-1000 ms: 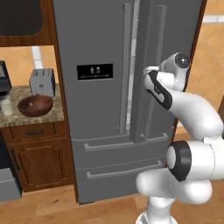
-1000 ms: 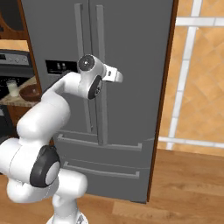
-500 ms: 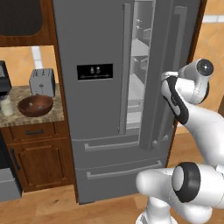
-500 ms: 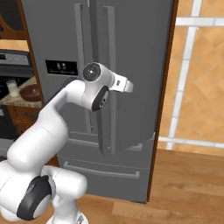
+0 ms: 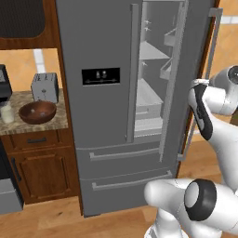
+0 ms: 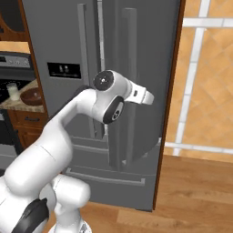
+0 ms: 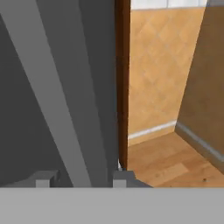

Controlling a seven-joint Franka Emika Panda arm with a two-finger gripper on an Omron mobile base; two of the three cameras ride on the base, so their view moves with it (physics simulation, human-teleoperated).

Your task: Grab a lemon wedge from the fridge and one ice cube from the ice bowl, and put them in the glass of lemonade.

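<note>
Clearly one fridge [image 5: 102,116], one ice bowl [image 5: 37,112], one toaster [image 5: 44,87]

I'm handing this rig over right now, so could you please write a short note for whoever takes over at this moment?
Gripper: the hand view shows a fingertip on each side of the right door's bar handle, so it looks open around that handle.
Fridge: right door swung partly open, shelves in sight in the left base view; left door shut. No lemon wedge can be made out inside from here.
Ice bowl: on the counter left of the fridge, in front of the toaster; cubes too small to tell.
Glass of lemonade: at the counter's left edge.
Done: door opening begun.
Left: open wider, fetch the wedge, fetch one cube, drop both in the glass.
</note>
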